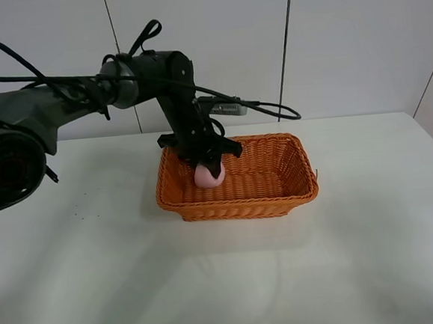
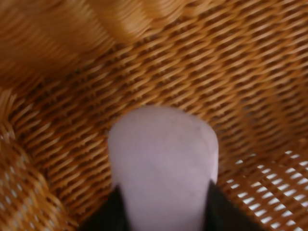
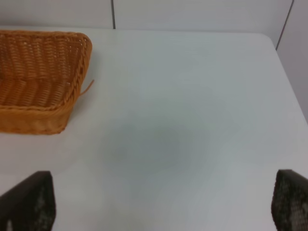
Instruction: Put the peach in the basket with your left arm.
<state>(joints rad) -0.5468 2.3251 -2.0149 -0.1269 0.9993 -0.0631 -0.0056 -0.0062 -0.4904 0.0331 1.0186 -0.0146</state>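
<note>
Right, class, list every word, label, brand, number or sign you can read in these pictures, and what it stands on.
None: no word, label, brand, number or sign can be read in any view. The basket, the peach, the left claw holding it and the table show no print.

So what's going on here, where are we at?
The left gripper is holding the peach and has it down inside the basket, at the end on the left of the high view. In the left wrist view its dark fingers flank the peach, so it is not yet released; whether it touches the basket floor is unclear. The right gripper is open and idle over the bare table beside the basket.
</note>
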